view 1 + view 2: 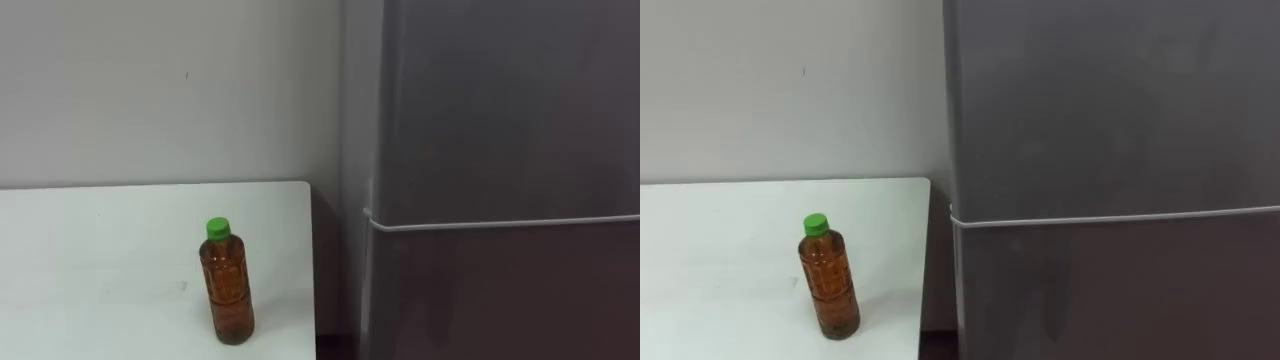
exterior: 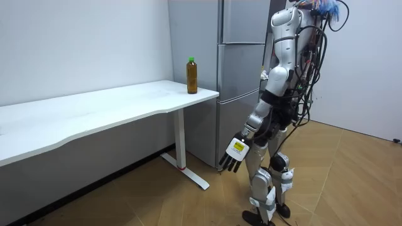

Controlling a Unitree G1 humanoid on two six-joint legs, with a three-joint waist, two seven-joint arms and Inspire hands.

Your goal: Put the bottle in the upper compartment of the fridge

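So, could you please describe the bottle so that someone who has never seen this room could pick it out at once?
Find the tall grey three-door fridge against the wall; a long white table stands just left of it. Near the table's fridge-side end stands an upright clear plastic bottle of amber-brown liquid, its bright green cap the one vivid colour among white and grey.

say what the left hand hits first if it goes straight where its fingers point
Probably the floor: the left hand hangs open, fingers pointing down, and the way down looks free.
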